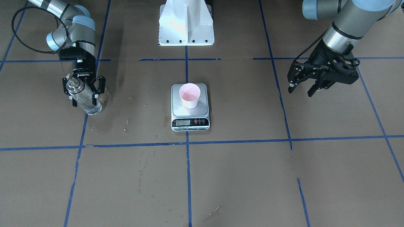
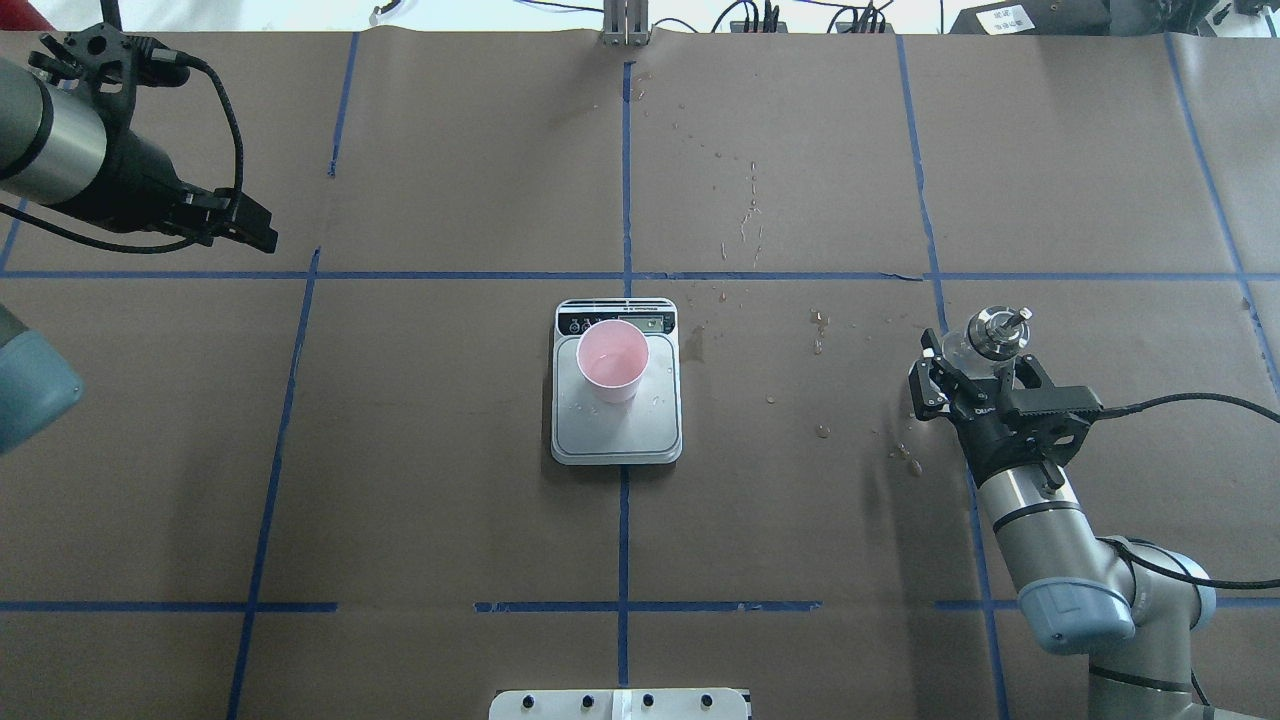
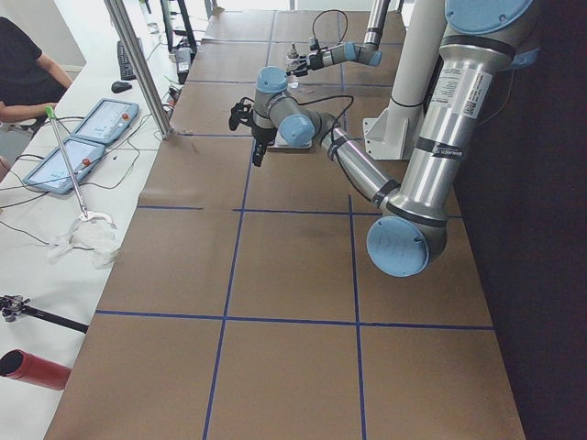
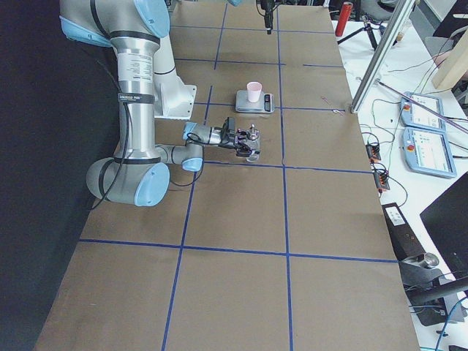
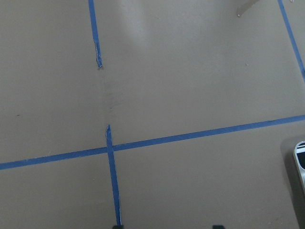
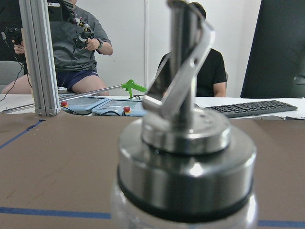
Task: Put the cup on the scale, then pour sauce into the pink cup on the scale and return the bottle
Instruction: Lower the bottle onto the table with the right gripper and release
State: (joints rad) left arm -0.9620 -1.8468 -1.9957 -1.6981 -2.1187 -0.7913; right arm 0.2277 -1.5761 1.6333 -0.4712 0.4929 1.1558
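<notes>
The scale (image 1: 190, 122) sat in the middle of the table (image 1: 252, 176), its black display strip turned toward the operators' edge. The cup (image 1: 189, 95) stood upright on the silver platform, well inside its edges. Whether it held anything, I could not tell.

Well apart from the scale, toward the table's right end, the right gripper (image 1: 83, 91) was clamped around the bottle (image 1: 84, 99). It held the glass just below the neck, a finger on either side. The bottle stood upright, silver pourer cap (image 6: 181, 143) on top, and clear sauce (image 1: 91, 108) showed in its lower part. I could not make out whether its base touched the paper. Small wet spots (image 2: 820, 320) dotted the brown paper between bottle and scale.

The left gripper (image 1: 300, 92) hung over the table's left end, fingers spread, holding nothing.
</notes>
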